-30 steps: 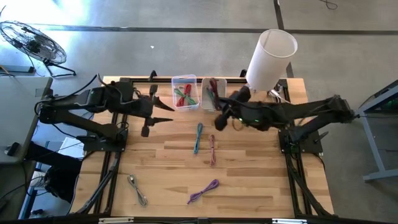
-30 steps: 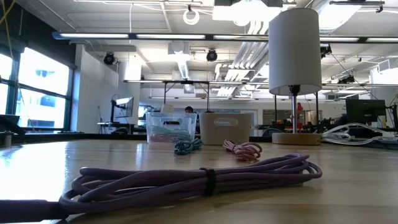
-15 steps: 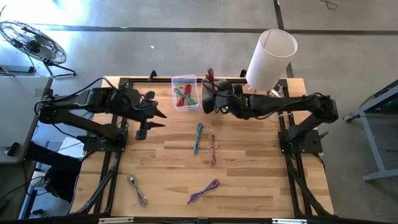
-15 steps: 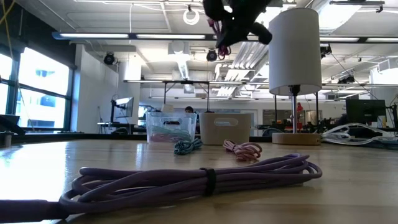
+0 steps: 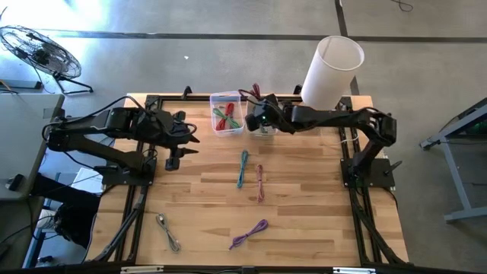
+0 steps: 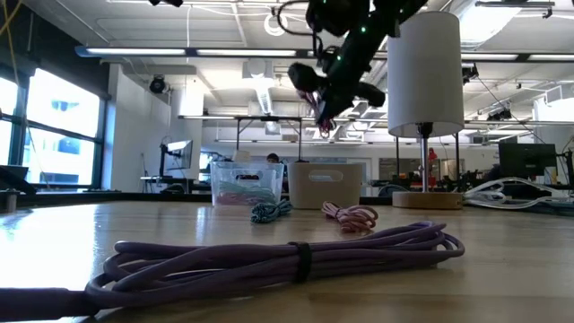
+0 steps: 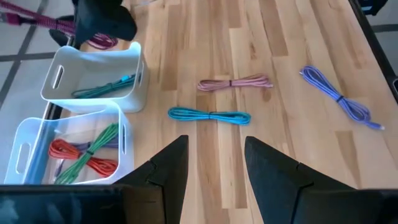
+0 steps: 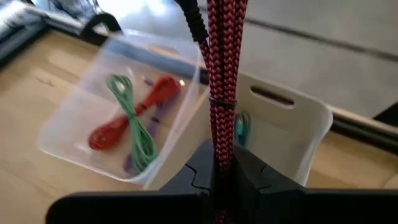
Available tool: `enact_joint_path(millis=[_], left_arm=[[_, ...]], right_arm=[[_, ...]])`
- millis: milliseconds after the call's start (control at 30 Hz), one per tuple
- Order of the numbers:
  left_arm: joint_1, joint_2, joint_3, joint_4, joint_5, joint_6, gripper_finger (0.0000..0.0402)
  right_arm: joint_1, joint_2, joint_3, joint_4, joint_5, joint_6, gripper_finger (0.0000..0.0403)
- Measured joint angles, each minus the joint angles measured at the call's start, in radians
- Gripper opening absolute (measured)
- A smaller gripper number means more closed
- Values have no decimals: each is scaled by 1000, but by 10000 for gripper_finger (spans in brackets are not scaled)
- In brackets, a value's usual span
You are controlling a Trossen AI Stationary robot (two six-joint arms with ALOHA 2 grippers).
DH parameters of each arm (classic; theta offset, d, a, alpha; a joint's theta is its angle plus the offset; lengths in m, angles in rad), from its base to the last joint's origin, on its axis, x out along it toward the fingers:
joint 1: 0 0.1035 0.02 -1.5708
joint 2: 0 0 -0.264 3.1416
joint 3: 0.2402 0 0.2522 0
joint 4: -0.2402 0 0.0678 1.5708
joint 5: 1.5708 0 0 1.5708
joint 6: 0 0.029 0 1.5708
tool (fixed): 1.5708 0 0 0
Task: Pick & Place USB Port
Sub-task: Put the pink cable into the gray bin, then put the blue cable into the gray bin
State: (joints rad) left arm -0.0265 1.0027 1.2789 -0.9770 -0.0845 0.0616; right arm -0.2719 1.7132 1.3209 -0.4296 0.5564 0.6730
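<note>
My right gripper [image 5: 259, 119] is shut on a dark red braided USB cable bundle [image 8: 222, 56]. It hovers above the white bin [image 8: 292, 127] at the table's far edge. Beside that bin stands a clear bin [image 5: 226, 113] holding red and green cables. A teal cable lies inside the white bin [image 7: 93, 74]. My left gripper [image 7: 214, 168] is open and touches nothing; it hangs over the table's left part [image 5: 186, 143]. My right gripper pinches the red cable bundle between its two fingers near one end [image 8: 220, 158]. The bundle runs on past the fingertips, along the fingers, with a black tie [image 8: 222, 100] around it. It is lifted clear, above the white bin.
A teal cable [image 5: 243, 168] and a pink cable [image 5: 259, 183] lie mid-table. A purple cable [image 5: 249, 234] and a grey cable [image 5: 167, 230] lie near the near edge. A white lamp [image 5: 331, 72] stands at the far right corner.
My right gripper has carried the red cable a little further over the white bin and come down lower above it. It has stayed shut on the cable.
</note>
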Motion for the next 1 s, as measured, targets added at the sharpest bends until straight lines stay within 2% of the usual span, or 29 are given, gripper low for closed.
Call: enact_joint_path(millis=[233, 367, 700, 867, 1000], left_arm=[[0, 0, 0, -38, -26, 0, 154], [0, 1, 0, -49, -30, 0, 154], [0, 1, 0, -51, -40, 0, 154], [0, 1, 0, -51, -42, 0, 154], [0, 1, 0, -53, -42, 0, 154]], right_arm=[[-41, 17, -1, -37, -57, 45, 12], [-63, 17, -26, -35, -146, 91, 16], [-72, 17, -116, 1, -177, 76, 118], [-73, 16, -125, 41, -193, -25, 157], [-48, -14, -126, 196, -282, -146, 176]])
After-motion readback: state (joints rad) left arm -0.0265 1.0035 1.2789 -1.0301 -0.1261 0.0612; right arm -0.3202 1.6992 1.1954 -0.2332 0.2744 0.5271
